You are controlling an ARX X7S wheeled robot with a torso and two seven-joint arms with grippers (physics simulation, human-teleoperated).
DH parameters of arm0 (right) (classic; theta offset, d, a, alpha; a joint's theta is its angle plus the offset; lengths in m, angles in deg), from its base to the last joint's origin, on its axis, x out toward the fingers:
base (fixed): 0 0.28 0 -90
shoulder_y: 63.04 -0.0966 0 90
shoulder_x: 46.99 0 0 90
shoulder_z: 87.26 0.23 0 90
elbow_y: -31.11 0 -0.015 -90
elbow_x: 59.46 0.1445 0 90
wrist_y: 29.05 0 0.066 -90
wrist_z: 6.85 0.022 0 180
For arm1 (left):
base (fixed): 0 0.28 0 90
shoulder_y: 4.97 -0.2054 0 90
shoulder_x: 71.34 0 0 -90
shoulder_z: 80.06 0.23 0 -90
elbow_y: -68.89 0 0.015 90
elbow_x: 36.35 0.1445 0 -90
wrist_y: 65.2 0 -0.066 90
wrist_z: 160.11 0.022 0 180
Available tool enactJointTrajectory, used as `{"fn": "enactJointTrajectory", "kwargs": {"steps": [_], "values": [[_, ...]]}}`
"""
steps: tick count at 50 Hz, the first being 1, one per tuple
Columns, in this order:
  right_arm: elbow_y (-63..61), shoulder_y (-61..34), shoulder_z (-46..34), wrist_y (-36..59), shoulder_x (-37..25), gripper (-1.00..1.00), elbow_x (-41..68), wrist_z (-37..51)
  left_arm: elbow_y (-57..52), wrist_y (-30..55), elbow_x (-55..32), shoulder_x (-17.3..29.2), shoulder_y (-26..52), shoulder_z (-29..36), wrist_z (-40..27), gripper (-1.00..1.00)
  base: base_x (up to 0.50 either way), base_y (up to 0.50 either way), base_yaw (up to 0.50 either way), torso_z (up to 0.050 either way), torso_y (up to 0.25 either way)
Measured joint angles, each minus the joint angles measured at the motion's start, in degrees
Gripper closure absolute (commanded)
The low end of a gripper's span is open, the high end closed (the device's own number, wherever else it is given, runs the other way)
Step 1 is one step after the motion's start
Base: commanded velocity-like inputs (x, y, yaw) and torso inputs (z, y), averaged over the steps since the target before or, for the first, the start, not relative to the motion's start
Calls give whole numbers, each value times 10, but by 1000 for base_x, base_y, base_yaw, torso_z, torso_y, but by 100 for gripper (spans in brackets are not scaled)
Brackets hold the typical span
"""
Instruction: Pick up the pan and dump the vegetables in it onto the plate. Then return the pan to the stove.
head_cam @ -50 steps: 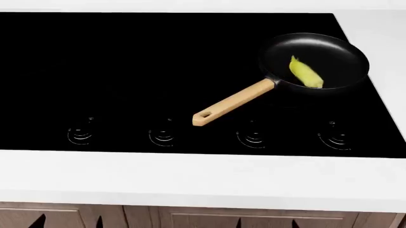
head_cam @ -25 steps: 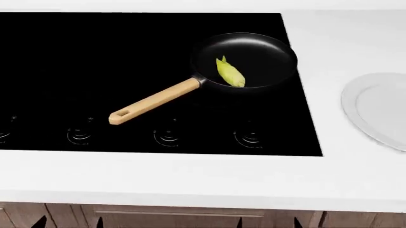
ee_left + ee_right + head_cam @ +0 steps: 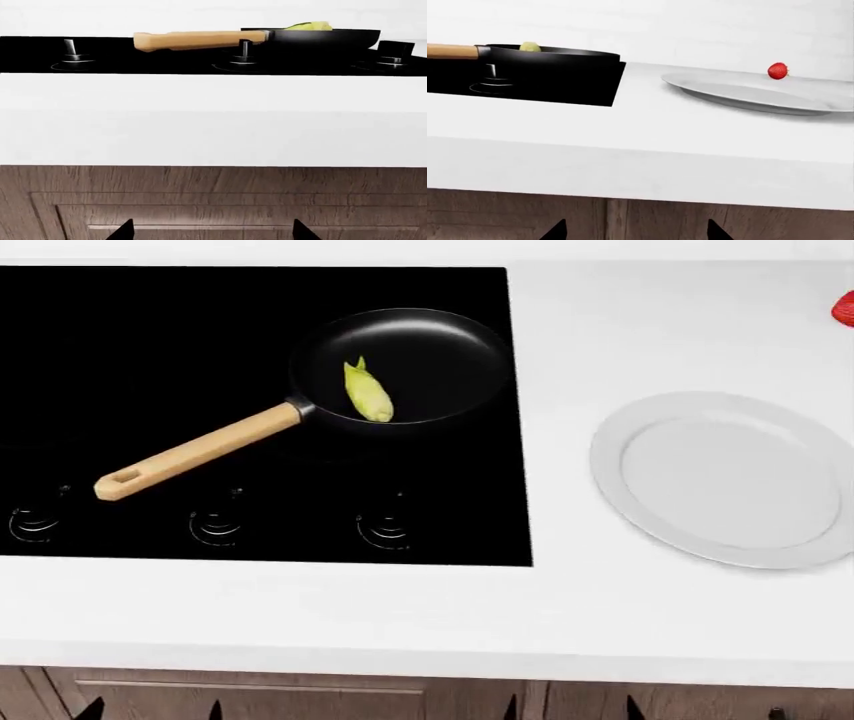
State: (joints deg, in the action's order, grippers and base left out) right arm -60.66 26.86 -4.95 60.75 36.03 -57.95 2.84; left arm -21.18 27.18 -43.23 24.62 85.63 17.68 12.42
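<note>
The black pan (image 3: 427,355) sits on the stove (image 3: 134,360) near its right edge, with its wooden handle (image 3: 200,450) pointing to the front left. The corn cob (image 3: 367,392) lies inside it. The white plate (image 3: 734,478) rests on the counter to the right of the stove. The left wrist view shows the pan (image 3: 320,37) and corn (image 3: 310,26) side-on; the right wrist view shows the pan (image 3: 550,52), corn (image 3: 530,46) and plate (image 3: 760,92). My left gripper (image 3: 211,232) and right gripper (image 3: 635,231) are open and empty, low in front of the counter, away from the pan.
A small red strawberry (image 3: 845,308) lies on the counter behind the plate, also in the right wrist view (image 3: 777,70). The white counter (image 3: 400,610) has a broad front strip above wooden cabinet fronts (image 3: 213,200). Ring control marks (image 3: 214,528) line the stove's front edge.
The head view has shifted right: the pan and stove slid left in the picture, the whole plate came into view, and the strawberry appeared at the right edge. The pan itself has not moved.
</note>
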Motion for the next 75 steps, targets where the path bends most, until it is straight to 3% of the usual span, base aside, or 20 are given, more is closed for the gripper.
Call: {"fn": "enactJointTrajectory", "kwargs": {"steps": [8, 38, 43, 48, 61, 75], "values": [[-2, 0, -5, 3, -3, -100, 0, 7, 4, -13, 3, 5, 0, 9, -6, -100, 0, 0, 0, 2, 0], [-18, 2, -17, 10, -15, -100, 10, 25, -39, -23, -24, 25, -21, 30, -2, -100, 0, 0, 0, 48, 0], [-71, 4, -6, 48, -25, -100, 32, 25, -80, 34, -52, 31, -13, 23, -9, -100, 0, 0, 0, 0, 0], [-171, -4, 23, 149, -55, -100, 71, 29, -159, 140, -102, 53, 26, 4, -22, -100, 0, 0, 0, 0, 0], [-369, -90, 131, 436, -141, -100, 192, 34, -259, 440, -253, 120, 228, -58, -54, -100, 53, 0, 0, 0, 0], [-420, -154, 209, 579, -171, -100, 282, 21, -258, 569, -302, 150, 346, -49, -65, -100, 393, 0, 0, 0, 0]]}}
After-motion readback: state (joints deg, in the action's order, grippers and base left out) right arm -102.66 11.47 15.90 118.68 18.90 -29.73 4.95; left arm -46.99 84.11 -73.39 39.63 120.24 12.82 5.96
